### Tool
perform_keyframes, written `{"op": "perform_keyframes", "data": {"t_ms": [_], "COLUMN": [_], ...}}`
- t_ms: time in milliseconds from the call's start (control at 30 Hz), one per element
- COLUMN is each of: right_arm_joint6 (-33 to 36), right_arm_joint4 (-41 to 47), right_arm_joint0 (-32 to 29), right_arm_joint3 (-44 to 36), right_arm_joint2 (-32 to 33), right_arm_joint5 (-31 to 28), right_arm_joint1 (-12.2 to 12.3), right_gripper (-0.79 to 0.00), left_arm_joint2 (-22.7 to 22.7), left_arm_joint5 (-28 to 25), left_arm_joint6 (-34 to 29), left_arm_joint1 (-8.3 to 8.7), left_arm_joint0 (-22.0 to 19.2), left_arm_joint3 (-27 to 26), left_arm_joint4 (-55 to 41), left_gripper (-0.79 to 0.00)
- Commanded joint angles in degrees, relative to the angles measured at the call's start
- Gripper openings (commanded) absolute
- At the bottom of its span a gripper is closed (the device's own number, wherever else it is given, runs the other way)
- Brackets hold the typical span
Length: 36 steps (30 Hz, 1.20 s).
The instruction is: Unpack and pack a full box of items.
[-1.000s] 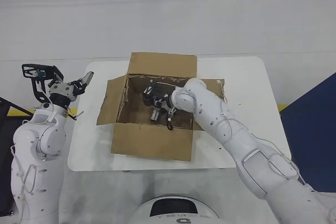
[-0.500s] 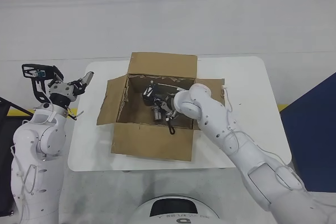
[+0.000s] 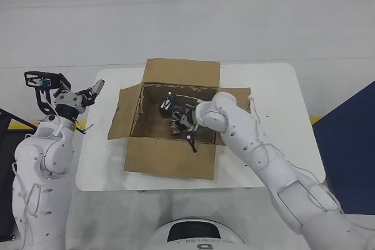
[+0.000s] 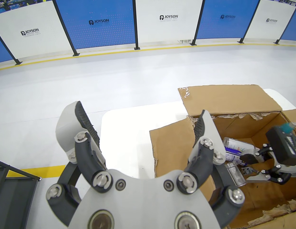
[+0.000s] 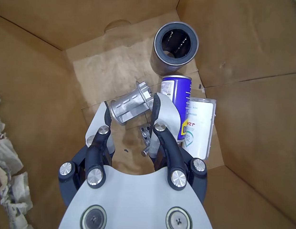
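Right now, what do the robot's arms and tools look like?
The left arm and right arm are rounded white shells with thin cables. The left tool and right tool each have a white plate, black links, silver screws and ribbed black pads.

left gripper (image 4: 141, 108) hangs raised, fingers spread; right gripper (image 5: 131, 101) points down, opening at metal sleeve (image 5: 127, 109).

We see the right gripper (image 5: 131, 104) inside the cardboard box (image 5: 66, 13), its fingers opening at a slotted silver cylinder (image 5: 127, 107). Just beside it lie a blue can (image 5: 177, 91) and a white packet (image 5: 200, 125), with a dark hollow sleeve (image 5: 174, 48) near the can's end.
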Motion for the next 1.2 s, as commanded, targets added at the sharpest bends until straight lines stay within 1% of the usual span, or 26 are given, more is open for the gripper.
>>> {"op": "perform_keyframes", "data": {"t_ms": [0, 33, 67, 100, 133, 167, 333, 633, 700, 733, 800, 833, 967, 1167], "right_arm_joint6": [0.6, 1.0, 1.5, 1.6, 1.6, 1.4, -0.3, -1.8, -1.9, -2.1, -2.7, -3.1, -5.4, -8.8], "right_arm_joint4": [1.1, 1.7, 1.8, 2.0, 2.1, 2.2, 2.5, 3.3, 3.8, 4.0, 4.3, 4.4, 4.0, 2.4], "right_arm_joint0": [1.4, 2.1, 2.9, 3.7, 4.5, 5.2, 8.2, 12.3, 13.1, 13.4, 14.0, 14.2, 14.8, 14.7], "right_arm_joint3": [2.3, 3.6, 4.8, 6.0, 7.1, 8.2, 12.8, 20.5, 22.3, 23.1, 24.5, 25.2, 27.1, 27.7], "right_arm_joint2": [-1.2, -2.0, -3.0, -3.9, -4.8, -5.6, -8.6, -12.6, -13.2, -13.5, -14.0, -14.2, -14.6, -14.7], "right_arm_joint5": [0.3, -0.2, -1.1, -1.9, -2.8, -3.4, -4.7, -5.3, -5.6, -5.9, -6.1, -6.2, -6.2, -5.1], "right_arm_joint1": [-0.6, -1.0, -1.4, -1.8, -2.2, -2.6, -4.4, -7.7, -8.5, -8.8, -9.4, -9.7, -10.4, -10.6], "right_gripper": [-0.434, -0.434, -0.406, -0.249, -0.142, 0.000, 0.000, 0.000, -0.108, -0.212, -0.283, -0.394, -0.422, -0.403], "left_arm_joint2": [0.0, 0.0, 0.0, 0.0, 0.0, 0.0, 0.0, 0.0, 0.0, 0.0, 0.0, 0.0, 0.0, 0.0], "left_arm_joint5": [0.0, 0.0, 0.0, 0.0, 0.0, 0.0, 0.0, 0.0, 0.0, 0.0, 0.0, 0.0, 0.0, 0.0], "left_arm_joint6": [0.0, 0.0, 0.0, 0.0, 0.0, 0.0, 0.0, 0.0, 0.0, 0.0, 0.0, 0.0, 0.0, 0.0], "left_arm_joint1": [0.00, 0.00, 0.00, 0.00, 0.00, 0.00, 0.00, 0.00, 0.00, 0.00, 0.00, 0.00, 0.00, 0.00], "left_arm_joint0": [0.0, 0.0, 0.0, 0.0, 0.0, 0.0, 0.0, 0.0, 0.0, 0.0, 0.0, 0.0, 0.0, 0.0], "left_arm_joint3": [0.0, 0.0, 0.0, 0.0, 0.0, 0.0, 0.0, 0.0, 0.0, 0.0, 0.0, 0.0, 0.0, 0.0], "left_arm_joint4": [0.0, 0.0, 0.0, 0.0, 0.0, 0.0, 0.0, 0.0, 0.0, 0.0, 0.0, 0.0, 0.0, 0.0], "left_gripper": [0.000, 0.000, 0.000, 0.000, 0.000, 0.000, 0.000, 0.000, 0.000, 0.000, 0.000, 0.000, 0.000, 0.000]}}
